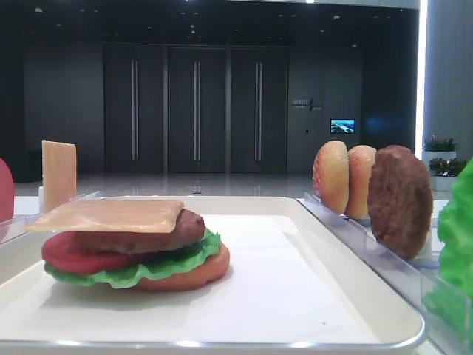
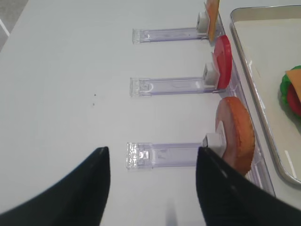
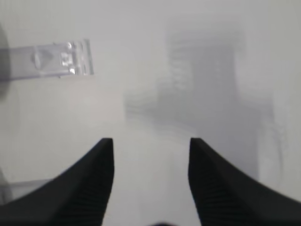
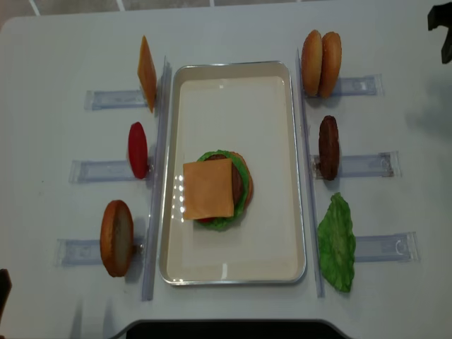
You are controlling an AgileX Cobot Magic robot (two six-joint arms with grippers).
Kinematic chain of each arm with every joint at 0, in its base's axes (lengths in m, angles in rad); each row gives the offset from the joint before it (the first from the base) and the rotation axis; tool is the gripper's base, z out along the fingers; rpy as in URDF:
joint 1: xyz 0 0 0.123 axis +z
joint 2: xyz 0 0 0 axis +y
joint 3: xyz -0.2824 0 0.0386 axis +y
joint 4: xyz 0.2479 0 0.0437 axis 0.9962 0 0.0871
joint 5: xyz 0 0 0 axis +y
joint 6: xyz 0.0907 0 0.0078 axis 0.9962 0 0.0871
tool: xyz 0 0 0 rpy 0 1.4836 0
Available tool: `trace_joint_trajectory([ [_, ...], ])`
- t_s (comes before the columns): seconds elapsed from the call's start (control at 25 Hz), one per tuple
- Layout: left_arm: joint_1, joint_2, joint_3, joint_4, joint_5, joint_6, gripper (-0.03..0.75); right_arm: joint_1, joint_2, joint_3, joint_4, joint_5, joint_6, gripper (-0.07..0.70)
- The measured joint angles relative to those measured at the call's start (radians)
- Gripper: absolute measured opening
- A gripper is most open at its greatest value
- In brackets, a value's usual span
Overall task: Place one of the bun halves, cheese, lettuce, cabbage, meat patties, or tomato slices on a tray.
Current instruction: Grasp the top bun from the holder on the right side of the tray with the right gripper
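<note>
On the white tray [image 4: 233, 67] lies a stack [image 4: 215, 189]: bottom bun [image 1: 194, 269], lettuce [image 1: 151, 272], tomato slice [image 1: 77, 255], meat patty [image 1: 144, 233], and a cheese slice [image 1: 107, 214] on top. Two bun halves [image 4: 321, 63], one domed and speckled [image 1: 331, 177], stand in a right-hand holder. My left gripper [image 2: 152, 149] hangs open over the table left of the tray, near a smooth orange-brown bun [image 2: 235, 134], with nothing between its fingers. My right gripper [image 3: 151, 140] is open and empty over bare table. No cabbage shows.
Clear holders flank the tray. On the left stand a cheese slice [image 4: 146, 74], a tomato slice [image 4: 138, 150] and a bun [image 4: 116, 238]. On the right stand a patty [image 4: 328, 147] and a lettuce leaf [image 4: 337, 241]. A clear holder end [image 3: 61, 59] lies ahead of the right gripper.
</note>
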Motion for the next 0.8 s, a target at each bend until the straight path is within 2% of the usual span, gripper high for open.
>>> trace_joint_trajectory([
  [0.2, 0.0, 0.0, 0.0, 0.0, 0.0, 0.0, 0.444, 0.014, 0.108, -0.186, 0.017, 0.058, -0.003, 0.348],
  [0.32, 0.0, 0.0, 0.0, 0.0, 0.0, 0.0, 0.444, 0.051, 0.134, -0.229, 0.022, 0.077, 0.019, 0.348],
  [0.44, 0.0, 0.0, 0.0, 0.0, 0.0, 0.0, 0.444, 0.14, 0.134, -0.237, 0.029, 0.084, 0.062, 0.348],
  [0.56, 0.0, 0.0, 0.0, 0.0, 0.0, 0.0, 0.444, 0.271, 0.136, -0.238, 0.036, 0.082, 0.116, 0.348],
  [0.8, 0.0, 0.0, 0.0, 0.0, 0.0, 0.0, 0.444, 0.497, 0.136, -0.238, 0.033, 0.008, 0.21, 0.348],
])
